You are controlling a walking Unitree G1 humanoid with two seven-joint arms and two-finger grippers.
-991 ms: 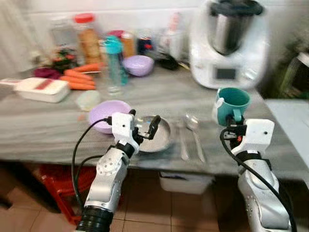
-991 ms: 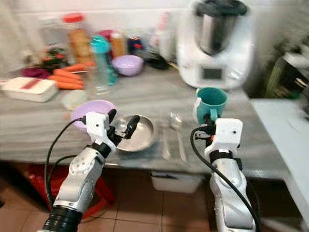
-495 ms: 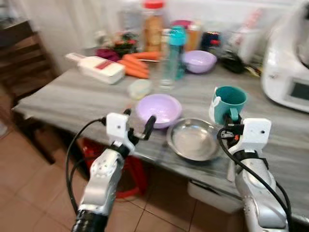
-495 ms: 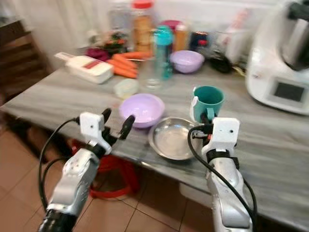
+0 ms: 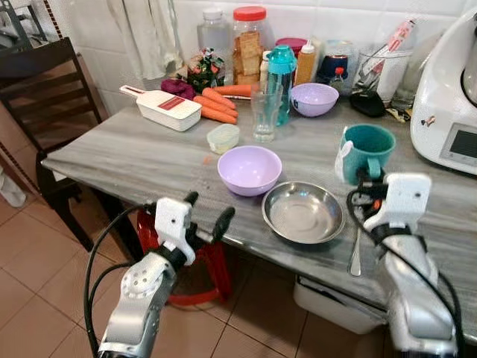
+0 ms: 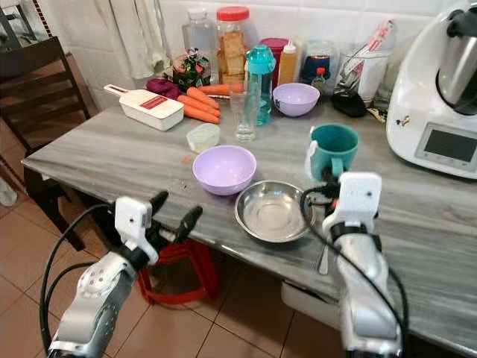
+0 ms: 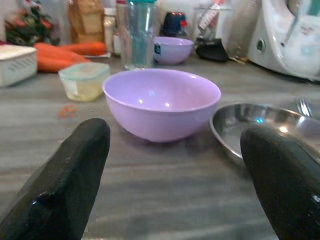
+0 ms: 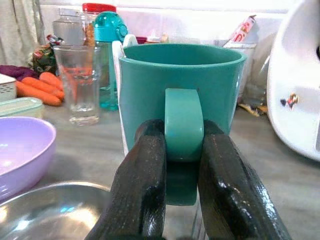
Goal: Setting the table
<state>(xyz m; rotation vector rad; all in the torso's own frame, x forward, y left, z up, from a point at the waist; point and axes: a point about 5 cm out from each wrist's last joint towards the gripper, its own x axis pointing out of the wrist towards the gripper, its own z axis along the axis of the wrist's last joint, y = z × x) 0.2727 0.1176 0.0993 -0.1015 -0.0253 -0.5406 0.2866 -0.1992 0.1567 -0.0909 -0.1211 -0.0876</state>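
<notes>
A teal mug (image 5: 367, 149) is at the table's right part, and my right gripper (image 5: 364, 186) is shut on its handle (image 8: 183, 125). The mug hangs above the grey table (image 5: 127, 160). Left of the mug lie a round steel plate (image 5: 302, 212) and a purple bowl (image 5: 250, 168). A fork (image 5: 355, 253) lies by the plate's right rim. My left gripper (image 5: 210, 206) stands open and holds nothing, just off the table's front edge, facing the purple bowl (image 7: 161, 102).
Further back on the table stand a glass (image 5: 264, 115), a teal bottle (image 5: 281, 74), a small lidded tub (image 5: 223, 138), carrots (image 5: 216, 108), a white slicer box (image 5: 168, 110), a second purple bowl (image 5: 314, 98) and jars. A white kitchen machine (image 5: 455, 97) is at the right; a dark chair (image 5: 45, 97) at the left.
The camera has swung and the picture is now sharp. My left gripper has drawn back from over the steel plate to off the table's front edge. The right gripper still holds the mug.
</notes>
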